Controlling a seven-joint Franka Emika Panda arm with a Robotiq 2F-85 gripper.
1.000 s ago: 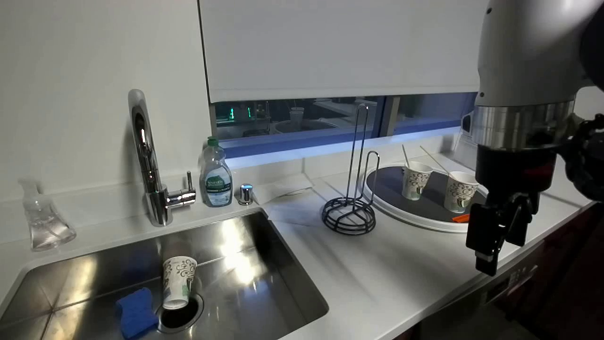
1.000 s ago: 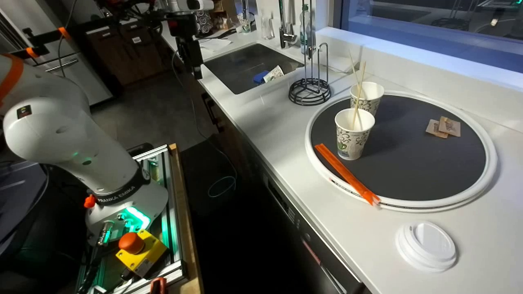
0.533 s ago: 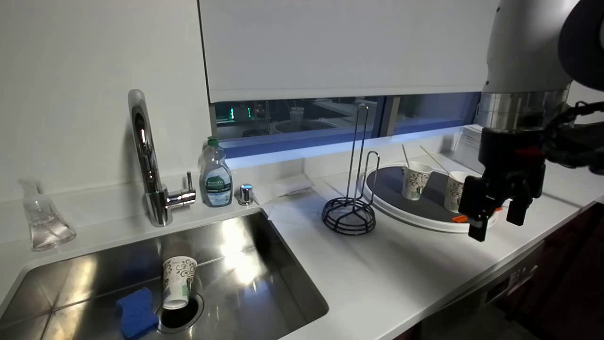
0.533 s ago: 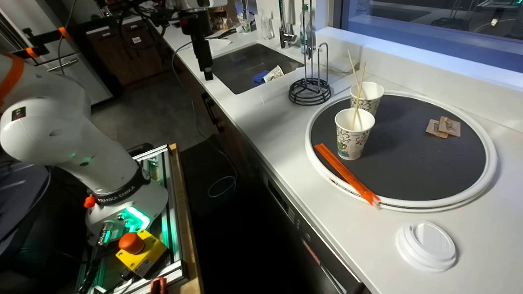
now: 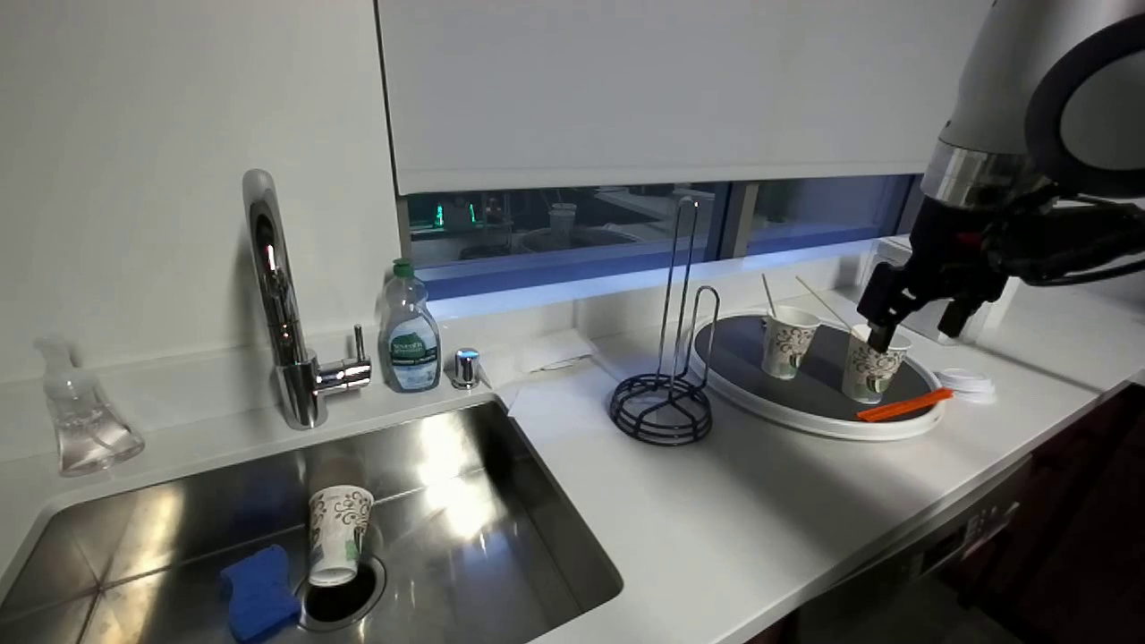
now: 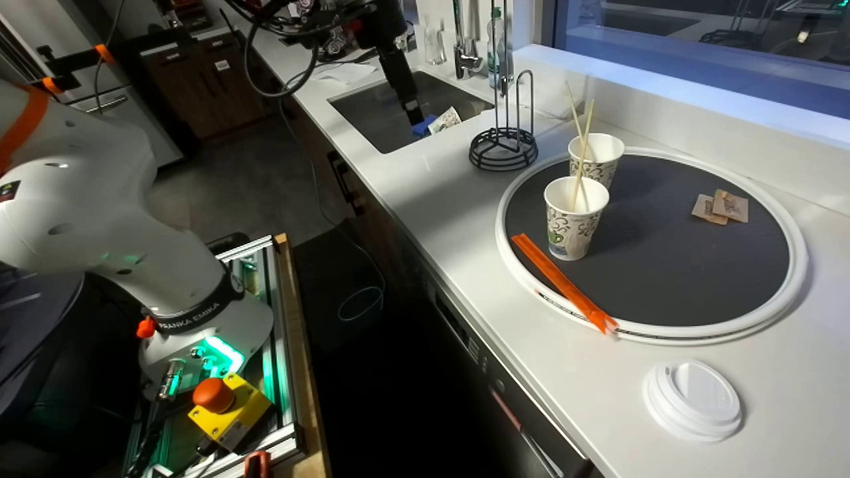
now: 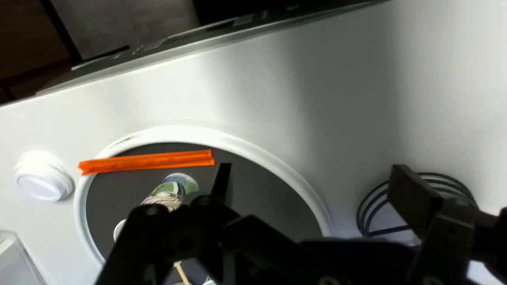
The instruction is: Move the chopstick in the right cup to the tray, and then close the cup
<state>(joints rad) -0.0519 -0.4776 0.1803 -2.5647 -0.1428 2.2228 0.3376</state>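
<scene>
Two patterned paper cups stand upright on the round dark tray [image 6: 664, 285], each with a thin wooden chopstick. The right cup [image 5: 869, 371] is the nearer cup [image 6: 572, 229] in an exterior view; its chopstick [image 5: 821, 300] leans out of the rim. The second cup [image 5: 787, 347] stands behind it. In the wrist view, the right cup [image 7: 170, 194] is partly hidden by the gripper. A white lid [image 6: 694, 398] lies on the counter beside the tray. My gripper [image 7: 312, 172] is open and empty above the counter. In an exterior view, the gripper [image 5: 919, 329] overlaps the right cup.
An orange strip [image 6: 561, 282] lies over the tray rim. A black wire rack [image 6: 503, 149] stands beside the tray. Small brown packets [image 6: 724, 207] lie on the tray. The sink [image 5: 483, 537] holds another patterned cup [image 5: 338, 537] and a blue sponge [image 5: 258, 590].
My gripper has risen, moved inward over the counter and turned, its two fingers now showing apart. The lid has come into view behind it in an exterior view. Cups and chopsticks have not moved.
</scene>
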